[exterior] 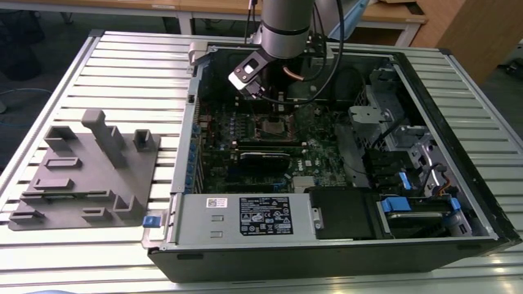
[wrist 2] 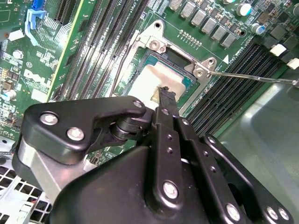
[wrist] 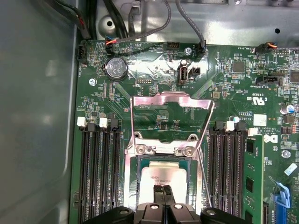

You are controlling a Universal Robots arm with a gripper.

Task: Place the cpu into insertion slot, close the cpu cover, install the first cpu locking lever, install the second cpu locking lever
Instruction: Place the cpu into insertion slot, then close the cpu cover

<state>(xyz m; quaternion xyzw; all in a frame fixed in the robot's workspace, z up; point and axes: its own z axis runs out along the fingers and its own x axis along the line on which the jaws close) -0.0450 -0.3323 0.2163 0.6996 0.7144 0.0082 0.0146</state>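
You had the cpu (wrist: 161,173) lying flat in the insertion slot (wrist 2: 170,57), with the claw (wrist: 163,190) directly over its metal top, fingers drawn together and holding nothing. I could not tell whether the tips actually touched the lid. Treat that chip as light, stiff and fragile underneath: take it by opposite edges and never drag it across the contacts. The cpu cover (wrist: 173,97), thin springy sheet metal, stood raised on its hinge in the first wrist view. The second wrist view instead gave you a slim wire lever (wrist 2: 252,77) lying out to one side. The exterior view gave you the open computer case (exterior: 327,260) on the bench (exterior: 122,61).
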